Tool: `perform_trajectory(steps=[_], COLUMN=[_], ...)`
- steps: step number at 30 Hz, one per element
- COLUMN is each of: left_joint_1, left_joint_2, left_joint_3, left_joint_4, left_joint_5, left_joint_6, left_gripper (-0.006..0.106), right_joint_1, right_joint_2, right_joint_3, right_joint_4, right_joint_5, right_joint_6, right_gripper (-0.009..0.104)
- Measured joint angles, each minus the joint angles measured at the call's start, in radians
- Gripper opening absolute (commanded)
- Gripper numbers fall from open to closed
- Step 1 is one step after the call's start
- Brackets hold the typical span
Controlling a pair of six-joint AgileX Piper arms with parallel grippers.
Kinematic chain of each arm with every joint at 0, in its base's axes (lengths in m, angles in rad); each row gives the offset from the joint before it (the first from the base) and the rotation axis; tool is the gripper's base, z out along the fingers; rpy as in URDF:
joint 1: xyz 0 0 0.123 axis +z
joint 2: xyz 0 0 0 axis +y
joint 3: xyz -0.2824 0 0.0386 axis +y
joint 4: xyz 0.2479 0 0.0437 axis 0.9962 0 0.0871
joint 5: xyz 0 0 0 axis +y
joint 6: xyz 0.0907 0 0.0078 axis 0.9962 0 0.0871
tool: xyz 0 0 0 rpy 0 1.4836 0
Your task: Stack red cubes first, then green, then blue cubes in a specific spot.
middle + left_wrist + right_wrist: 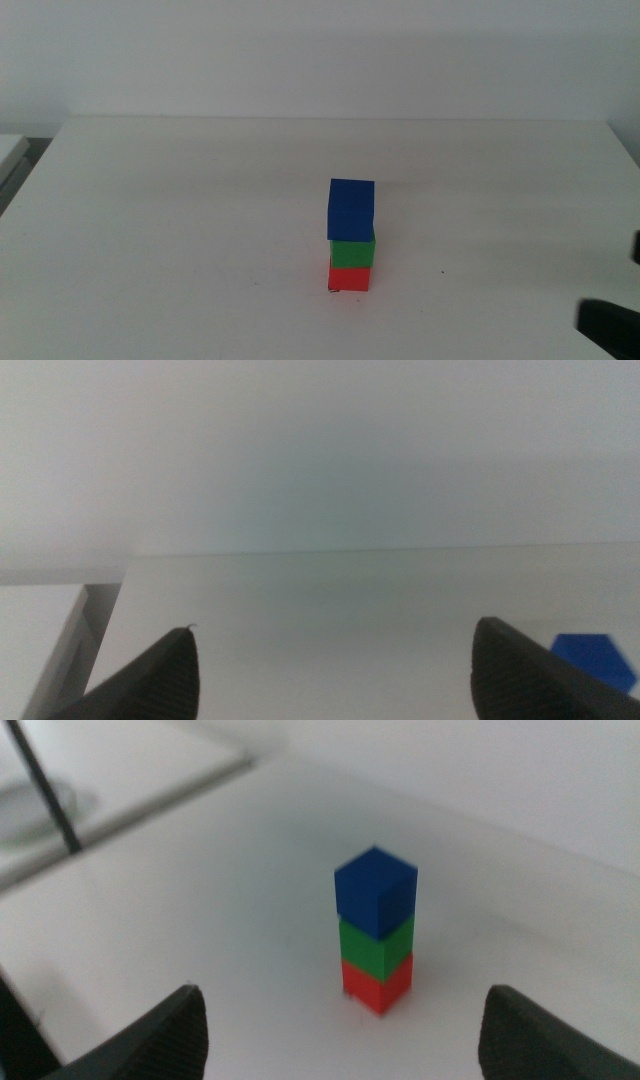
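No legible text, labels, brands or numbers in any view. Faces of red cube (349,278), green cube (352,252) and blue cube (350,208) are plain; white table (180,200) unmarked.

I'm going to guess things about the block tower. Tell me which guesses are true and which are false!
1. The blue cube is on top. True.
2. The red cube sits in the middle. False: red is at the bottom, and the green cube is in the middle.
3. The right gripper is squeezing the tower. False: its jaws are open, away from the cubes.
4. The left gripper holds nothing. True.
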Motion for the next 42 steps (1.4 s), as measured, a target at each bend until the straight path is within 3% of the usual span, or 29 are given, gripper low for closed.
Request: perform_trajectory(steps=[3, 7, 15, 22, 30, 42], left_joint_1=[0.000, 0.000, 0.000, 0.000, 0.000, 0.000], left_joint_2=[-0.073, -0.200, -0.438, -0.500, -0.502, -0.502], left_joint_3=[0.184, 0.459, 0.808, 0.954, 0.995, 0.999], left_joint_4=[-0.002, -0.011, -0.017, -0.017, -0.017, 0.011], left_joint_5=[-0.134, -0.315, -0.452, -0.609, -0.692, -0.717], left_joint_6=[0.000, 0.000, 0.002, 0.002, 0.002, 0.002], left_gripper=[0.091, 0.091, 0.091, 0.091, 0.091, 0.091], right_joint_1=[-0.081, -0.243, -0.558, -0.794, -0.829, -0.829], right_joint_2=[-0.014, -0.047, -0.313, -0.455, -0.455, -0.455], right_joint_3=[0.122, 0.253, 0.468, 0.539, 0.607, 0.619], right_joint_4=[0.058, 0.139, 0.113, 0.091, 0.091, 0.086], right_joint_5=[-0.175, -0.278, -0.299, -0.297, -0.408, -0.431], right_joint_6=[0.000, 0.000, 0.000, 0.000, 0.000, 0.000], right_gripper=[0.077, 0.077, 0.077, 0.077, 0.077, 0.077])
